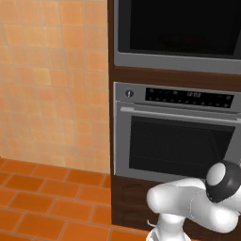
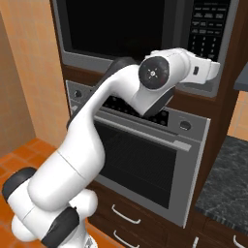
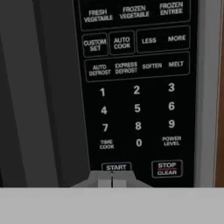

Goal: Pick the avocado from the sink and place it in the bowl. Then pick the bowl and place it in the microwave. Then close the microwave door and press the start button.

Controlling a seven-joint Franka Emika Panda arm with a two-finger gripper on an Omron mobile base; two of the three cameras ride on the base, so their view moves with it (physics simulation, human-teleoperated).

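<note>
Tile floor, maybe bare.

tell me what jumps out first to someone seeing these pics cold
In the hand view, the microwave's keypad looms close, with the shut fingers right at the START button. From the right base view, the white arm arches up across the steel oven toward the microwave above it.
</note>
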